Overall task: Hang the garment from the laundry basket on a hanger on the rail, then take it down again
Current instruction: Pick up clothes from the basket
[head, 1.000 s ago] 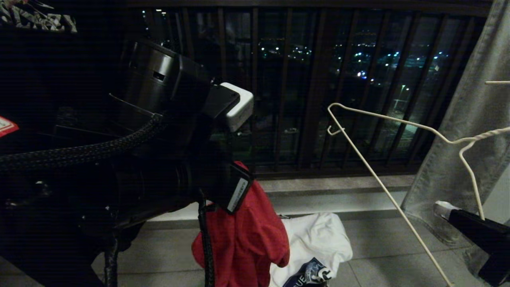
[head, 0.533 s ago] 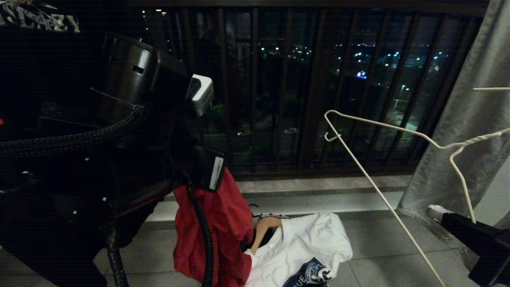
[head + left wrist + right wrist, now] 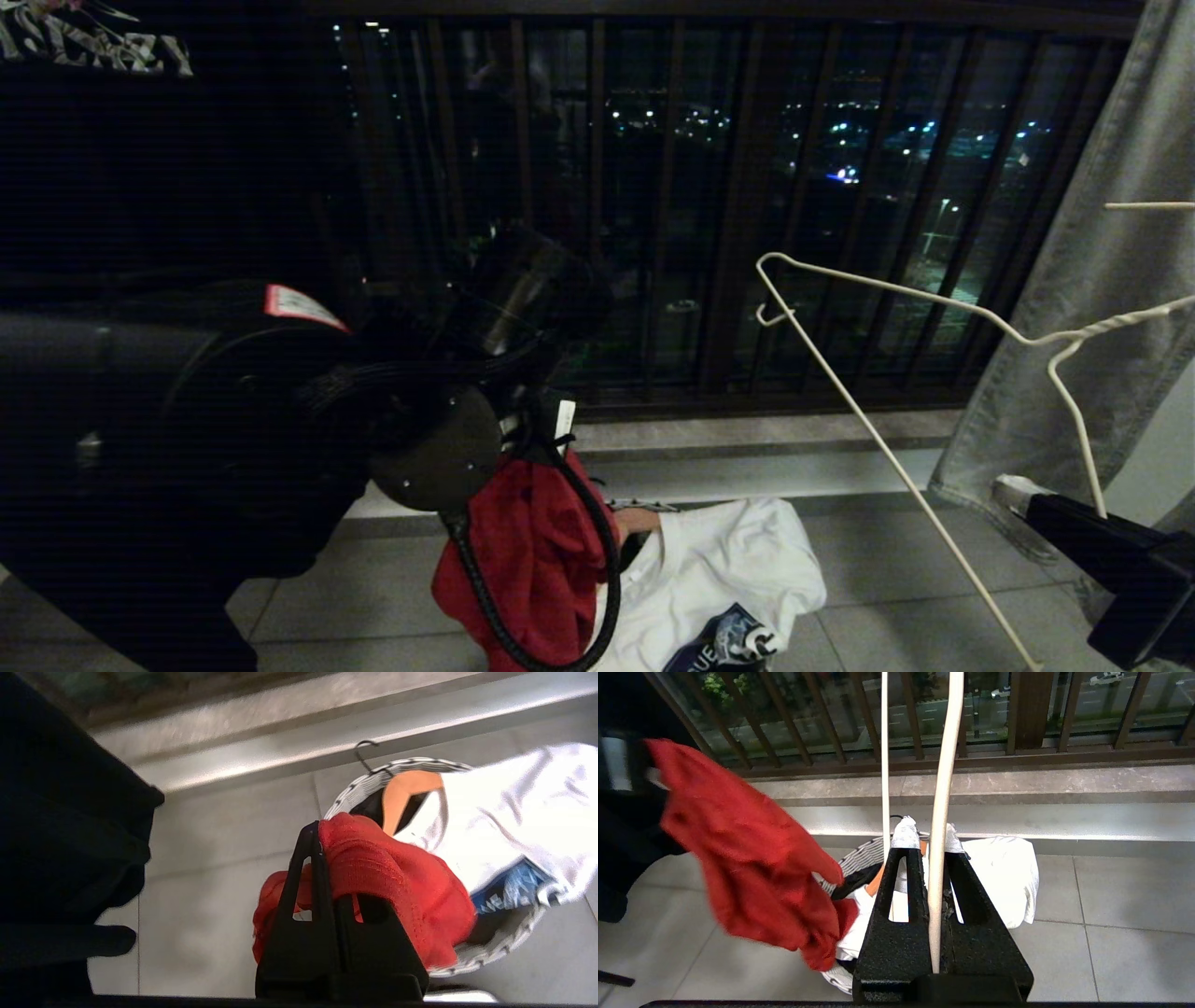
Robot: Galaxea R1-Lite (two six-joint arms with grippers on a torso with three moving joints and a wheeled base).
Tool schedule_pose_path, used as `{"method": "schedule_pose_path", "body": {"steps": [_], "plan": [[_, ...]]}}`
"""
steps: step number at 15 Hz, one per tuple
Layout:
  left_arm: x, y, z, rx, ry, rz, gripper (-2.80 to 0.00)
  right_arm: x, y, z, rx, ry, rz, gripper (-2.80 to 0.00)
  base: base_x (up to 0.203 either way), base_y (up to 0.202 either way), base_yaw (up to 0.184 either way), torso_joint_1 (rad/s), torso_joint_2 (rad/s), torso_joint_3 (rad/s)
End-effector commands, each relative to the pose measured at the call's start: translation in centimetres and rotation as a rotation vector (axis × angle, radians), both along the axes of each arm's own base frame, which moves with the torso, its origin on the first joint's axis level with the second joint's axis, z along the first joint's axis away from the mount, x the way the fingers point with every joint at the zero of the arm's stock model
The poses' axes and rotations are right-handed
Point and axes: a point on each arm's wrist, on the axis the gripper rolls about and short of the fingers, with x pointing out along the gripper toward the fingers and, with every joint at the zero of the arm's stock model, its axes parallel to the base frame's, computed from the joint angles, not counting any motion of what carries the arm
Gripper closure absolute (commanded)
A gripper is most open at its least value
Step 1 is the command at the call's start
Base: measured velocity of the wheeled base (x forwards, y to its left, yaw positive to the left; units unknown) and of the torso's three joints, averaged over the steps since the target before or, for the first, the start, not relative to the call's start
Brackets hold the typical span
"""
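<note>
**Red shirt in one gripper, wire hanger in the other**

Over on the left, the left gripper (image 3: 322, 835) is clenched on the garment (image 3: 537, 551), a red T-shirt whose bunched cloth hangs from the fingers and drapes down beside the laundry basket (image 3: 355, 795). The shirt is up off the floor, its lower folds close to the basket's woven white rim. A black cable (image 3: 607, 579) loops down in front of the red cloth. In the basket lies a white T-shirt (image 3: 728, 569) with a dark print, spilling over the rim, and something orange (image 3: 406, 788) shows underneath it. Further right, the hanger (image 3: 896, 467), thin white wire with a twisted neck, stands tilted in the air in front of the dark window bars (image 3: 653, 205). The right gripper (image 3: 927, 847) is closed tight on one wire of it, low at the right edge. Behind it hangs a grey curtain (image 3: 1092, 327). The floor (image 3: 878, 579) is pale tile.
</note>
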Motion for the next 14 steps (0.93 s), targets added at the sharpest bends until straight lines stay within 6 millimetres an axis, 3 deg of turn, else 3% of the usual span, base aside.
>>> {"method": "schedule_pose_path", "body": {"steps": [1, 9, 14], "plan": [[2.2, -2.2, -2.9, 0.053, 0.066, 0.032, 0.00, 0.0, 0.0, 0.3, 0.012, -0.011, -0.003, 0.00, 0.000, 0.000, 0.000, 0.000, 0.00, 0.000], [4.9, -6.2, -13.1, 0.143, 0.225, 0.084, 0.00, -0.3, -0.3, 1.0, 0.049, -0.051, -0.012, 0.00, 0.000, 0.000, 0.000, 0.000, 0.00, 0.000], [4.3, -8.3, -18.4, 0.234, 0.299, 0.039, 0.00, -0.3, -0.4, 1.2, 0.054, -0.058, -0.017, 0.00, 0.000, 0.000, 0.000, 0.000, 0.00, 0.000]]}}
